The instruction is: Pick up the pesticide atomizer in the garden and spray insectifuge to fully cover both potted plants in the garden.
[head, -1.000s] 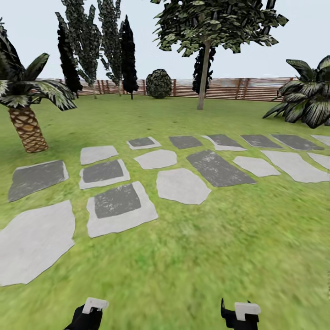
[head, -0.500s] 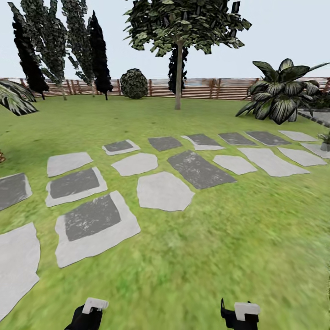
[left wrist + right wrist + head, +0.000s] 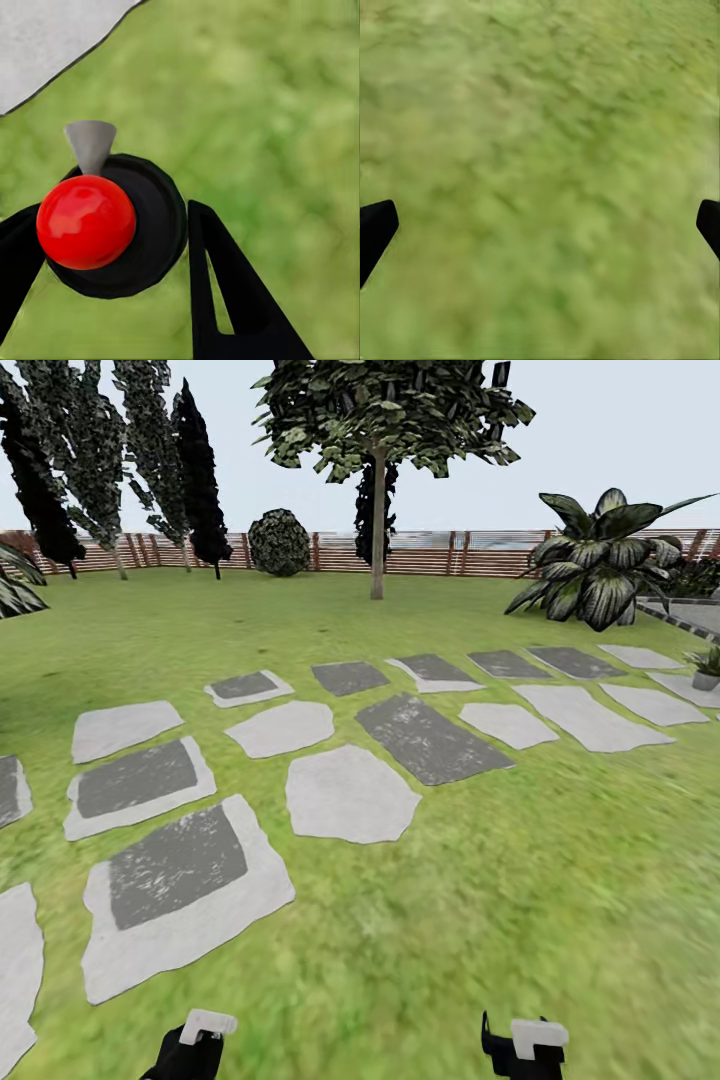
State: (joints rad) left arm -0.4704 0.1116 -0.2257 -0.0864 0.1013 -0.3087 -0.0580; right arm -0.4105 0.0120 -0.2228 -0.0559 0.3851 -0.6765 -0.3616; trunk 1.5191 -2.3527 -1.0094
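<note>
In the left wrist view a round dark body with a red ball and a grey cone-shaped nozzle, the pesticide atomizer (image 3: 112, 225) seen end-on, sits between my two black fingers (image 3: 225, 300). My left gripper (image 3: 195, 1040) is shut on it low over the grass. My right gripper (image 3: 525, 1045) hangs beside it, and its fingertips (image 3: 375, 229) stand far apart over bare lawn. One small potted plant (image 3: 706, 665) stands in a grey pot at the far right, beside the stepping stones (image 3: 350, 795). I see no whitish specks on its leaves from here.
Grey stepping stones cross the lawn from left to far right. A big broad-leaved plant (image 3: 600, 560) stands at the back right, a tree (image 3: 378, 510) in the middle and a round shrub (image 3: 279, 542) before the brown slatted fence (image 3: 430, 555). Dark conifers (image 3: 100, 470) line the back left.
The head view has swung to the right, so stones, trees and fence slid left. The palm's trunk left the picture and the small potted plant came in at the right edge. Both grippers keep their pose.
</note>
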